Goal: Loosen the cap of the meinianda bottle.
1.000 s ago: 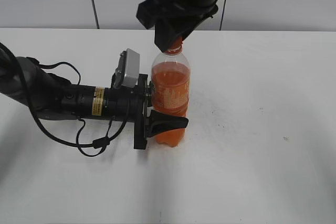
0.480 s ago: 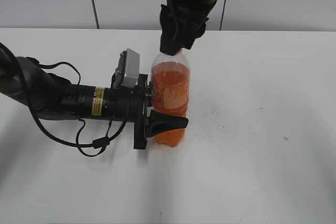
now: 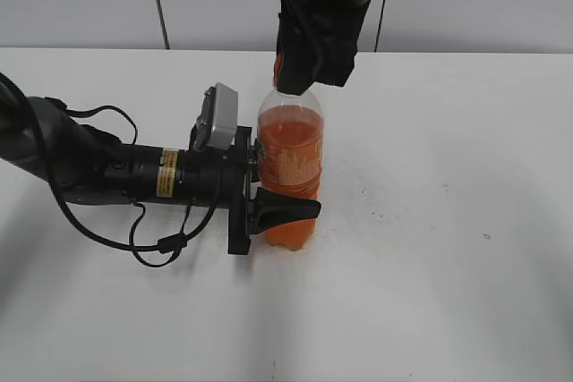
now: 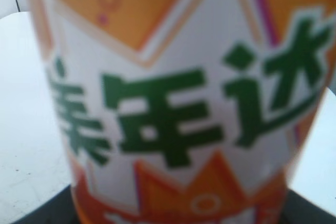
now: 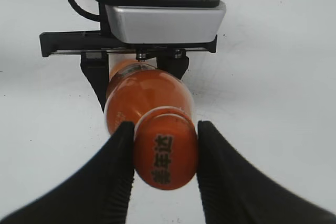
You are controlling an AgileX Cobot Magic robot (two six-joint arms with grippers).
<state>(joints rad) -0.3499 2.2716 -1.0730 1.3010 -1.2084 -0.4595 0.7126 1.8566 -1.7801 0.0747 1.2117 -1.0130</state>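
Meinianda bottle [image 3: 289, 163]: upright on the white table [image 3: 448, 248], orange drink inside; lower middle partly hidden behind the left finger in the exterior view.
Label [image 4: 173, 114]: fills the left wrist view, blurred, green characters on white and orange; the bottle's top and base are cut off there.
Cap [image 5: 166, 157]: orange, dark characters on top; hidden by the right gripper in the exterior view.
Left gripper [image 3: 269, 187]: lying sideways, clamped round the bottle's labelled middle; far finger hidden behind the bottle.
Right gripper [image 5: 165, 161]: closed from above, ribbed pads pressed to both sides of the cap.
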